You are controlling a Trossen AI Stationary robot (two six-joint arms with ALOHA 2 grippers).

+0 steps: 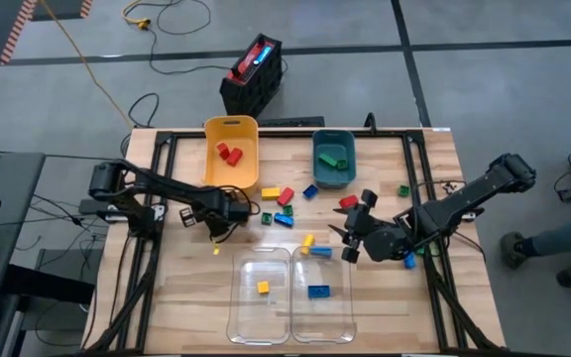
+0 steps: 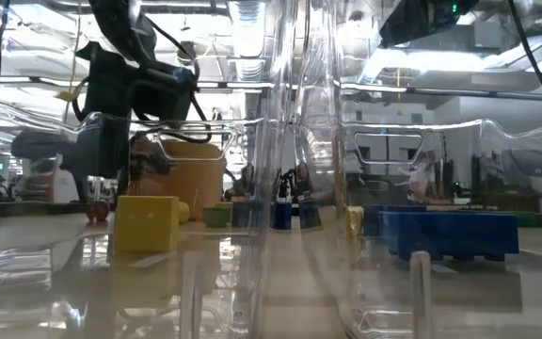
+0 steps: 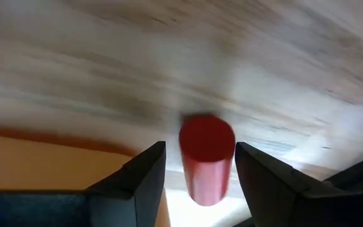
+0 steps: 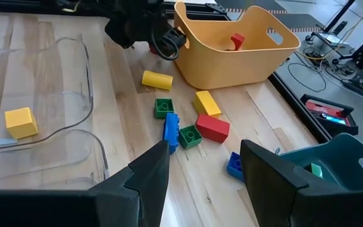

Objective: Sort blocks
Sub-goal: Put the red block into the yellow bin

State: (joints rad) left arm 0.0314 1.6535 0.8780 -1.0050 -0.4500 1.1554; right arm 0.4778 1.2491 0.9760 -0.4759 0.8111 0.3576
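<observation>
1. A slip is judged the main risk: a red block (image 3: 205, 157) is seen between the left gripper (image 1: 238, 210) fingers, but the pads are not pressed against it in the left wrist view, and narrow gaps show on both sides. If the arm is lifted before the fingers close, the block could be left behind or knocked sideways.
2. A second risk is judged from the yellow bin (image 1: 232, 149), which stands just beside the left gripper: its wall could be clipped by a finger.
3. The left arm is stretched low across the table, with its fingers parted around the red block near the bin's near wall.
4. The right gripper (image 1: 358, 238) is held above the table, its fingers spread wide with nothing between them. Ahead of its fingertips, loose blocks (image 4: 191, 126) are scattered: red, yellow, green and blue.
5. Other blocks are already sorted: a yellow one (image 1: 263, 287) and a blue one (image 1: 319, 291) lie in the clear bins (image 1: 290, 297), red ones in the yellow bin, green in the teal bin (image 1: 332, 159).
</observation>
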